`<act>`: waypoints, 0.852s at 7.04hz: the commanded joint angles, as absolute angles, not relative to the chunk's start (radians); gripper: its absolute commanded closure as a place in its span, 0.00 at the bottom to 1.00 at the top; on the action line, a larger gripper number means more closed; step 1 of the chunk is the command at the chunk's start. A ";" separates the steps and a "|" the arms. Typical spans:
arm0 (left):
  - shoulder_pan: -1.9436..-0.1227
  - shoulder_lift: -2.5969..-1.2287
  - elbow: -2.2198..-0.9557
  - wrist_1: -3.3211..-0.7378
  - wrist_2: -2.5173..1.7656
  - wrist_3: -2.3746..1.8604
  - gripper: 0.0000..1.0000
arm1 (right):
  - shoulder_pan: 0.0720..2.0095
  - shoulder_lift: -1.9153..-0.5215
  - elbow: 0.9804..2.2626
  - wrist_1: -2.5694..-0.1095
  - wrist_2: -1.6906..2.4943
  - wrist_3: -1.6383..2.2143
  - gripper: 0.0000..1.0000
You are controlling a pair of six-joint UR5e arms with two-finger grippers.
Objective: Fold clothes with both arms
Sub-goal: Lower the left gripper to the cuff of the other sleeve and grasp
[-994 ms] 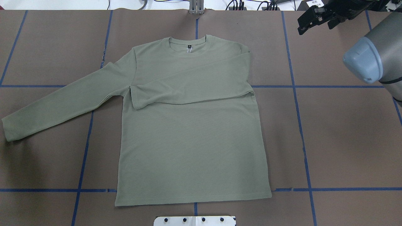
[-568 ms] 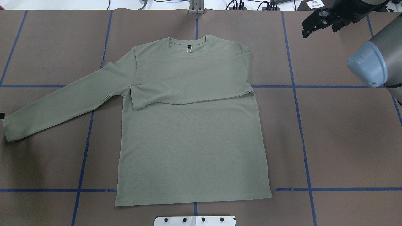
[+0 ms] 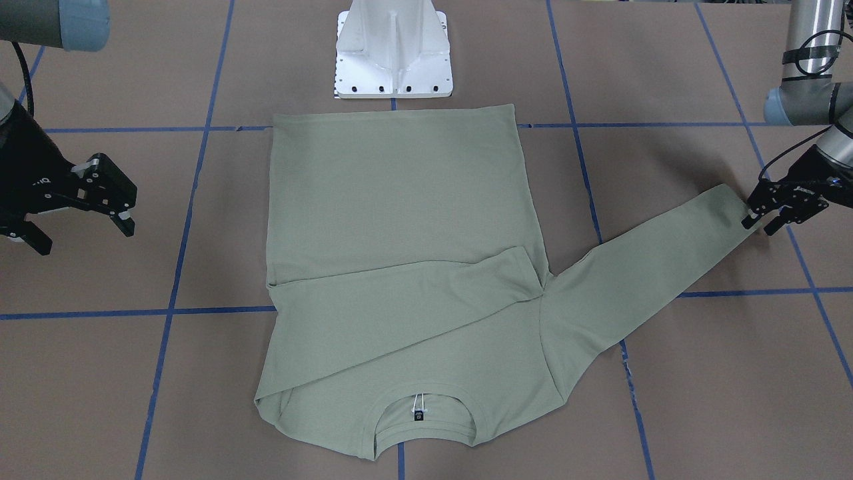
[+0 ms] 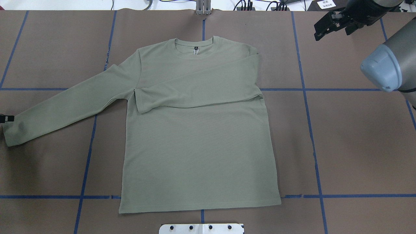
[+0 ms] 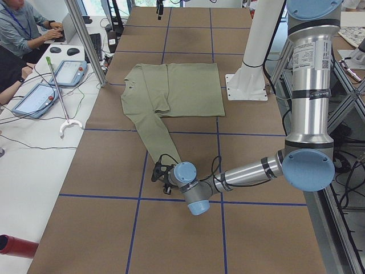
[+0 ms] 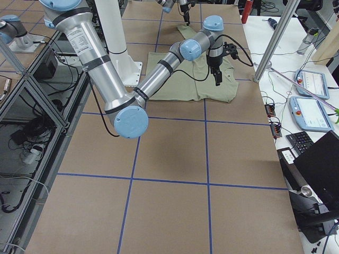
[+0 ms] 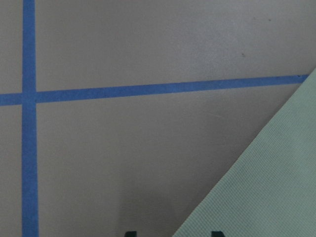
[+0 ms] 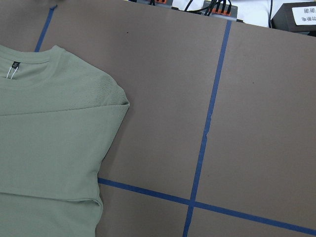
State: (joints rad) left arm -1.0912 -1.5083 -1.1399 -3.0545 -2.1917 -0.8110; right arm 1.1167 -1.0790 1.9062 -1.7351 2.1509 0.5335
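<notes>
The shirt is lying flat on the table, neck at the far side and hem near the robot. One sleeve is already lying folded across the chest, and the other sleeve is stretching out to the left. The left claw is sitting low at the cuff of that sleeve with its jaws apart, gripping nothing; the wrist view is showing the cloth edge running between its two dark tips. The right claw is hanging open and empty, well apart from the shirt on the right. The knit is looking light, soft and limp, so it is likely going to sag and trail from any single hold, and the ribbed cloth is probably going to slide easily over the smooth table. The best hold is seeming to be the cuff end, pinching both layers together close to the edge, since a shallow bite there is risking taking only the top layer or slipping off
</notes>
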 commanded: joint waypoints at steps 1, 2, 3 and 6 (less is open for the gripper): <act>-1.091 -1.483 -1.137 -3.082 -2.194 -0.805 0.41 | 1.117 -1.094 1.917 -1.735 2.151 0.531 0.00; -1.091 -1.477 -1.137 -3.091 -2.194 -0.805 0.41 | 1.117 -1.095 1.919 -1.735 2.151 0.531 0.00; -1.091 -1.476 -1.137 -3.092 -2.192 -0.807 0.42 | 1.117 -1.095 1.919 -1.735 2.151 0.531 0.00; -1.089 -1.477 -1.137 -3.091 -2.187 -0.808 0.45 | 1.117 -1.097 1.919 -1.735 2.149 0.531 0.00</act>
